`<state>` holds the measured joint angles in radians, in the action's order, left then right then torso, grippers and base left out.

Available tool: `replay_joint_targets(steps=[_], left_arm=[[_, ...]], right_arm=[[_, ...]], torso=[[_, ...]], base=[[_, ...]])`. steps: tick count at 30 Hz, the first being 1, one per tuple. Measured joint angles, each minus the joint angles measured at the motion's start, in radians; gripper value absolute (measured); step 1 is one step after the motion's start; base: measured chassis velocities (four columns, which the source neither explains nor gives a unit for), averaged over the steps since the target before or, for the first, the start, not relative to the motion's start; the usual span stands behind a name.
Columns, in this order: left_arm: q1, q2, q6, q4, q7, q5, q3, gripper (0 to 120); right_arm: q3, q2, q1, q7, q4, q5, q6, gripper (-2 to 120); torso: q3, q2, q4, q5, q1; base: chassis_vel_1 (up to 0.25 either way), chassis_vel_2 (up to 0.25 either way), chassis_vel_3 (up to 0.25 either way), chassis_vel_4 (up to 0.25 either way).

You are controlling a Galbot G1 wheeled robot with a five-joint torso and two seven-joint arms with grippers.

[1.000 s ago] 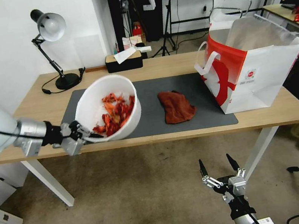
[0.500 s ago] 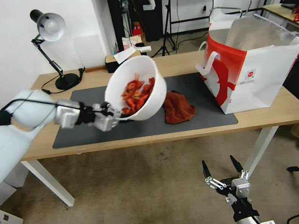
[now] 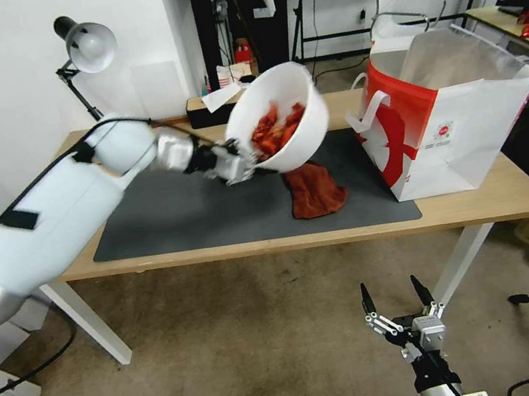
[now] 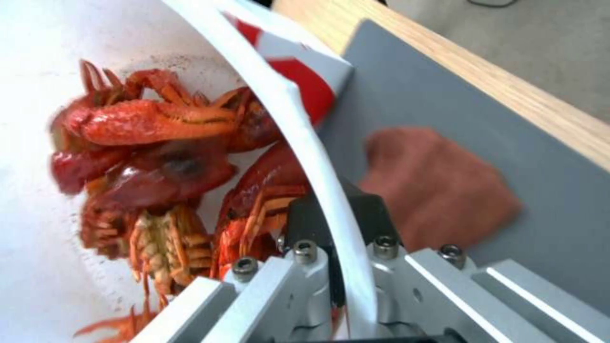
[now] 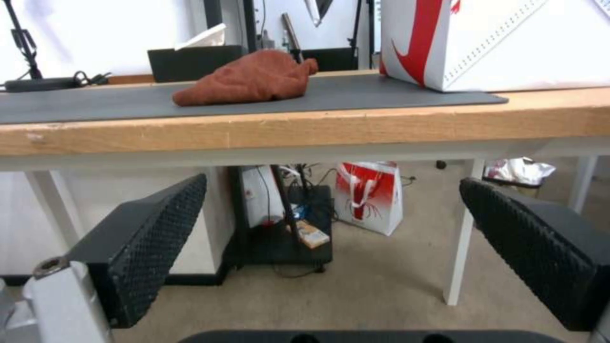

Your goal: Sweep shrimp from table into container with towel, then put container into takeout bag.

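My left gripper (image 3: pixel 239 161), clamped on the rim, carries the container (image 3: pixel 281 117) of shrimp (image 3: pixel 273 130) above the towel (image 3: pixel 313 191), the takeout bag (image 3: pixel 447 120) unfilled, right gripper (image 3: pixel 395 298) spread, empty, below the table (image 3: pixel 482 202).

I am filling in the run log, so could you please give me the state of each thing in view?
container: lifted off the table, tilted, gripped at its rim
shrimp: piled inside the container
left claw: shut on the container's rim
right claw: open, empty, low in front of the table
towel: crumpled on the mat
takeout bag: upright, mouth open
table: standing
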<state>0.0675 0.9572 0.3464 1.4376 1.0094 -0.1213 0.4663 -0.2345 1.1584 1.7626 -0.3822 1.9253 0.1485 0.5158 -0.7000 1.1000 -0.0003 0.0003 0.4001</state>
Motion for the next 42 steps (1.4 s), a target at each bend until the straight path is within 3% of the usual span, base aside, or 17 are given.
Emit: replay_joint_targets(steps=[4, 5, 6, 9, 10, 15, 18, 19, 21, 23, 25, 26, 28, 29, 31, 34, 42], left_arm=[[0.047, 0.078, 0.011, -0.074, -0.002, 0.011, 0.015, 0], [0.047, 0.078, 0.011, -0.074, -0.002, 0.011, 0.015, 0], [0.075, 0.113, 0.015, -0.124, -0.002, 0.014, 0.02, 0], [0.096, 0.141, 0.018, -0.165, -0.001, 0.02, 0.023, 0], [0.13, 0.179, 0.024, -0.215, 0.001, 0.025, 0.029, 0], [0.193, 0.238, 0.041, -0.29, 0.014, 0.06, 0.043, 0], [0.273, 0.325, 0.082, -0.389, 0.044, 0.117, 0.049, 0], [0.273, 0.325, 0.082, -0.389, 0.044, 0.117, 0.049, 0], [0.325, 0.388, 0.105, -0.459, 0.065, 0.137, 0.049, 0], [0.344, 0.411, 0.109, -0.488, 0.069, 0.139, 0.051, 0], [0.38, 0.467, 0.119, -0.56, 0.076, 0.139, 0.053, 0], [0.38, 0.467, 0.119, -0.56, 0.076, 0.139, 0.053, 0], [0.403, 0.523, 0.124, -0.628, 0.077, 0.139, 0.053, 0], [0.403, 0.523, 0.124, -0.628, 0.077, 0.139, 0.053, 0], [0.409, 0.572, 0.139, -0.682, 0.076, 0.142, 0.048, 0], [0.409, 0.606, 0.146, -0.719, 0.075, 0.154, 0.042, 0], [0.407, 0.652, 0.149, -0.745, 0.057, 0.159, 0.029, 0]], right_arm=[[0.003, 0.003, -0.006, 0.0, -0.009, -0.001, 0.0, 100], [0.003, 0.003, -0.006, 0.0, -0.009, -0.001, 0.0, 100], [0.004, 0.005, -0.008, 0.0, -0.014, -0.001, 0.0, 100], [0.005, 0.006, -0.012, 0.0, -0.018, -0.001, 0.0, 100], [0.006, 0.007, -0.017, 0.0, -0.02, -0.001, 0.0, 100], [0.007, 0.006, -0.023, 0.0, -0.023, -0.001, -0.002, 100], [0.011, 0.007, -0.027, 0.0, -0.028, 0.0, -0.002, 100], [0.011, 0.007, -0.027, 0.0, -0.028, 0.0, -0.002, 100], [0.012, 0.008, -0.028, -0.001, -0.033, 0.0, -0.002, 100], [0.014, 0.008, -0.03, 0.0, -0.034, 0.0, -0.002, 100], [0.018, 0.008, -0.033, 0.0, -0.035, 0.0, -0.002, 100], [0.018, 0.008, -0.033, 0.0, -0.035, 0.0, -0.002, 100], [0.021, 0.008, -0.034, 0.0, -0.035, 0.001, -0.002, 100], [0.021, 0.008, -0.034, 0.0, -0.035, 0.001, -0.002, 100], [0.021, 0.007, -0.035, 0.0, -0.035, 0.001, -0.002, 100], [0.022, 0.004, -0.033, 0.0, -0.035, 0.001, -0.001, 100], [0.014, 0.002, -0.022, 0.002, -0.03, 0.001, 0.004, 100]], torso=[[0.0, 0.0, 0.0002, -0.0002, 0.0], [0.0, 0.0, 0.0002, -0.0002, 0.0], [0.0, 0.0, 0.0, 0.0001, 0.0], [0.0, 0.0, 0.0003, -0.0001, 0.0], [0.0, 0.0, 0.0003, -0.0004, 0.0], [0.0, 0.0, 0.0006, -0.0004, 0.0], [0.0, 0.0, 0.0005, -0.0001, 0.0], [0.0, 0.0, 0.0005, -0.0001, 0.0], [0.0, 0.0, 0.0, 0.0, 0.0], [0.0, 0.0, 0.0, 0.0001, 0.0], [0.0, 0.0, 0.0, 0.0001, 0.0], [0.0, 0.0, 0.0, 0.0001, 0.0], [0.0, 0.0, 0.0004, -0.0002, 0.0], [0.0, 0.0, 0.0004, -0.0002, 0.0], [0.0, 0.0, 0.0002, -0.0001, 0.0], [0.0, 0.0, 0.0001, -0.0001, 0.0], [0.0, 0.0, 0.0002, -0.0002, 0.0]], base=[[0.0, 0.0, 0.0, 0.0], [0.0, 0.0, 0.0, 0.0], [0.0, 0.0, 0.0, 0.0], [0.0, 0.0, 0.0, 0.0], [0.0, 0.0, 0.0, 0.0], [0.0, 0.0, 0.0, 0.0], [0.0, 0.0, 0.0, 0.0], [0.0, 0.0, 0.0, 0.0], [0.0, 0.0, 0.0, 0.0], [0.0, 0.0, 0.0, 0.0], [0.0, 0.0, 0.0, 0.0], [0.0, 0.0, 0.0, 0.0], [0.0, 0.0, 0.0, 0.0], [0.0, 0.0, 0.0, 0.0], [0.0, 0.0, 0.0, 0.0], [0.0, 0.0, 0.0, 0.0], [0.0, 0.0, 0.0, 0.0]])
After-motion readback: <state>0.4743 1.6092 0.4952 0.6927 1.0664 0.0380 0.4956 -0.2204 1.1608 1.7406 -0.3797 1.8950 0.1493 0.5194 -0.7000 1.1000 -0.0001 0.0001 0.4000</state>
